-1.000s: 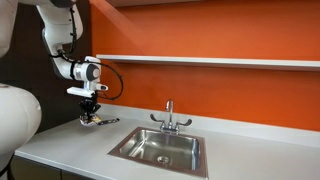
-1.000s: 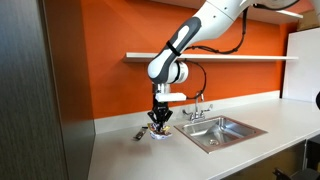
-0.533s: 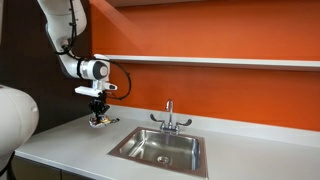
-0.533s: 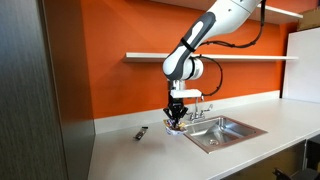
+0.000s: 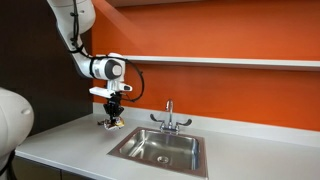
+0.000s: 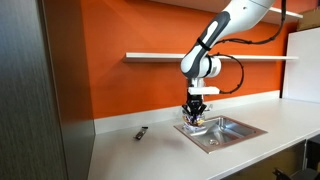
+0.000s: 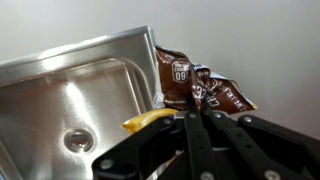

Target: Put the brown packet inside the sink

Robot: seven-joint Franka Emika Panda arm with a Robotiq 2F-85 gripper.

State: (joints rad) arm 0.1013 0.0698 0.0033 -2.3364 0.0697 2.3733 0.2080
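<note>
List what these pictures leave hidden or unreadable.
Brown packet: wrist view, lower edge hidden by the end effector; print blurred.
Sink: wrist view, cut off by left and bottom edges.
Small dark object: in an exterior view, too small to identify.

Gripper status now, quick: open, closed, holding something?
Gripper: fingers closed on the brown packet, held near the sink's edge.
</note>
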